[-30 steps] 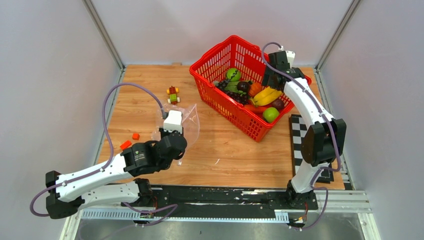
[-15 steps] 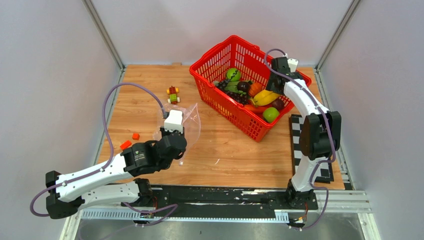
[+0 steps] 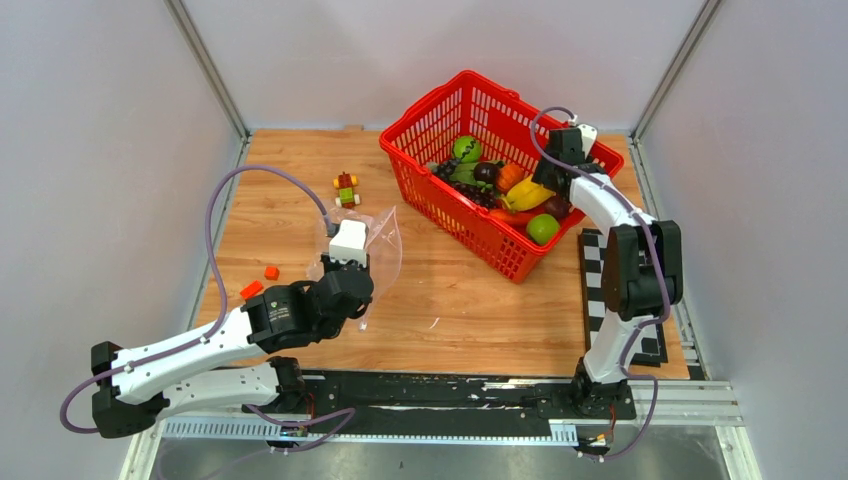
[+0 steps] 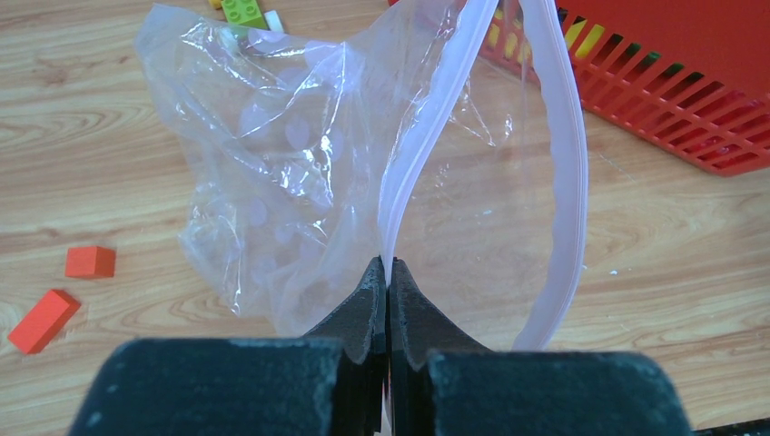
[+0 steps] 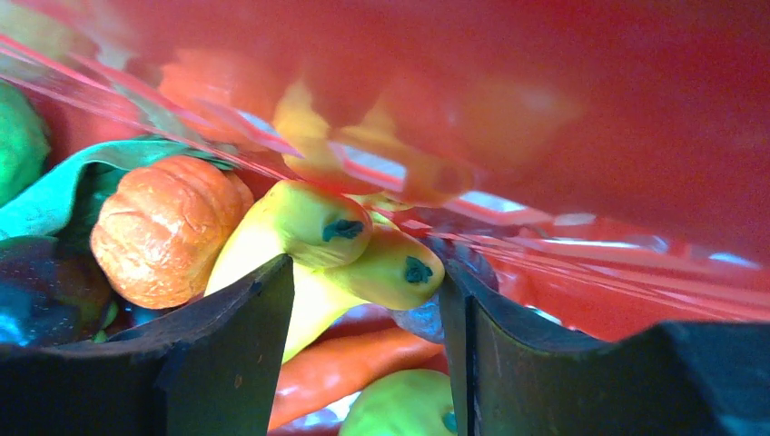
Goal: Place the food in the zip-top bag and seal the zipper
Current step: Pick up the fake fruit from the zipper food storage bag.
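The clear zip-top bag (image 3: 372, 238) (image 4: 272, 182) hangs open above the wooden table at centre left. My left gripper (image 3: 345, 262) (image 4: 388, 272) is shut on its pale pinkish zipper (image 4: 413, 163), holding the mouth open. The food lies in the red basket (image 3: 430, 130): yellow bananas (image 3: 528, 194) (image 5: 345, 245), an orange pumpkin (image 5: 159, 227), a carrot (image 5: 354, 363), green limes (image 3: 542, 229), dark grapes (image 3: 470, 190). My right gripper (image 3: 548, 172) (image 5: 368, 291) is open inside the basket, its jaws either side of the banana tips, a green fruit (image 5: 399, 404) below.
A small red-yellow-green block figure (image 3: 346, 188) stands behind the bag. Two orange-red blocks (image 3: 259, 281) (image 4: 64, 291) lie on the table left of the bag. A checkerboard strip (image 3: 597, 285) lies at the right edge. Metal corner posts frame the workspace.
My right gripper has come down from above the basket's far right rim into the basket, onto the bananas. The left arm and bag have not moved.
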Controlling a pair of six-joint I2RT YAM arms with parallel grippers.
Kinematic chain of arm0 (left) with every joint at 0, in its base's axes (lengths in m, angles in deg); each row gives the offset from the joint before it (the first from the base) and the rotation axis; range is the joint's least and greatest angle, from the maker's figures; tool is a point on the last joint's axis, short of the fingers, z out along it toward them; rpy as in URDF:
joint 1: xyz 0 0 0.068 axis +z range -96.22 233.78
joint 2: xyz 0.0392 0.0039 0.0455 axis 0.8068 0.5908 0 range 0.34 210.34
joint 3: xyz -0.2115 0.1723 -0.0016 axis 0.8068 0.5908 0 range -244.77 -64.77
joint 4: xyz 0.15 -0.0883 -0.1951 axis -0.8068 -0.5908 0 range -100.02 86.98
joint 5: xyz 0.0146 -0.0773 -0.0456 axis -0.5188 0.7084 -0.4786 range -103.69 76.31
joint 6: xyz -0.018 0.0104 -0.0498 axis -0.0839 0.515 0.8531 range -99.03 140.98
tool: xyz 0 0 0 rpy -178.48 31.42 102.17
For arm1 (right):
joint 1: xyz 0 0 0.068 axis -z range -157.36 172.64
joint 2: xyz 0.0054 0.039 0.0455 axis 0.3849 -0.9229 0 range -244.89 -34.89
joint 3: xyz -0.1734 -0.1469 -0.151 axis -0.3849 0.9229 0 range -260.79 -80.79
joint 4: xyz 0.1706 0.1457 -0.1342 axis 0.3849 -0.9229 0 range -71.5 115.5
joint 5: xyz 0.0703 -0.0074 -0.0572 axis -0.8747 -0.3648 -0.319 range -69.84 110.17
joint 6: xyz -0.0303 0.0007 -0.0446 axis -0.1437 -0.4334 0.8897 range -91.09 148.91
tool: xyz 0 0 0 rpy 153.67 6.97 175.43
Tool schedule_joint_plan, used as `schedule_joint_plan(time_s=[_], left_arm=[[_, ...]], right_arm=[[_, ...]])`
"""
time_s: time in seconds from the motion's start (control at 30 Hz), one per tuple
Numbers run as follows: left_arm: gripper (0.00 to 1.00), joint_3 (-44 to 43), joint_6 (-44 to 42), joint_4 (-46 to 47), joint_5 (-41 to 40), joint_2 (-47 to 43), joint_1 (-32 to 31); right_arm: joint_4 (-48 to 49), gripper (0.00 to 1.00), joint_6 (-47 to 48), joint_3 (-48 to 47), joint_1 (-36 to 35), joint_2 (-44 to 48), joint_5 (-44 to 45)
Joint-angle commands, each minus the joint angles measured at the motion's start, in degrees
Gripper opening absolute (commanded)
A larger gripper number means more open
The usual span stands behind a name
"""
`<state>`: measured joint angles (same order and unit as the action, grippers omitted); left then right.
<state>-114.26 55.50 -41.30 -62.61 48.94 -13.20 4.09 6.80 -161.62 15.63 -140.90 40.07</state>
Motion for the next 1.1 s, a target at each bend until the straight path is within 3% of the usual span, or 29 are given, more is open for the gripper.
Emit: schedule_joint_plan(time_s=[0.0, 0.2, 0.3, 0.43, 0.5, 0.67, 0.8, 0.87, 1.07], left_arm=[[0.00, -0.17, -0.13, 1.87, -0.22, -0.38, 0.27], [0.00, -0.06, -0.10, 2.06, -0.07, -0.45, 0.27], [0.00, -0.16, -0.16, 2.07, 0.04, -0.43, 0.27], [0.00, -0.16, -0.20, 2.23, 0.14, -0.44, 0.27], [0.00, -0.29, -0.31, 2.33, 0.27, -0.31, 0.26], [0.00, -0.48, -0.34, 2.25, 0.45, -0.30, 0.25], [0.00, -0.43, -0.34, 2.42, 0.59, -0.26, 0.26], [0.00, -0.45, -0.34, 2.42, 0.59, -0.15, 0.27], [0.00, -0.82, -0.47, 2.12, 0.51, 0.31, 0.27]], right_arm=[[9.22, 0.59, 0.21, 3.56, 2.33, 1.00, -6.84], [16.40, 0.60, -0.32, 7.70, 2.30, 2.10, -6.84], [12.51, 0.68, -1.67, 5.39, 2.30, 0.58, -5.05], [9.37, 0.66, -3.08, 3.85, 2.26, -0.50, -2.41], [9.28, 0.59, -4.16, 4.17, 2.26, -0.77, -1.11], [9.48, 0.29, -4.47, 4.35, 2.09, -0.60, -0.49], [10.58, 0.13, -2.13, 4.96, 1.55, 1.25, -2.20], [10.85, 0.00, -0.39, 5.27, 1.08, 3.07, -4.15], [12.52, 0.00, 3.69, 9.43, -1.40, 12.73, -4.87]])
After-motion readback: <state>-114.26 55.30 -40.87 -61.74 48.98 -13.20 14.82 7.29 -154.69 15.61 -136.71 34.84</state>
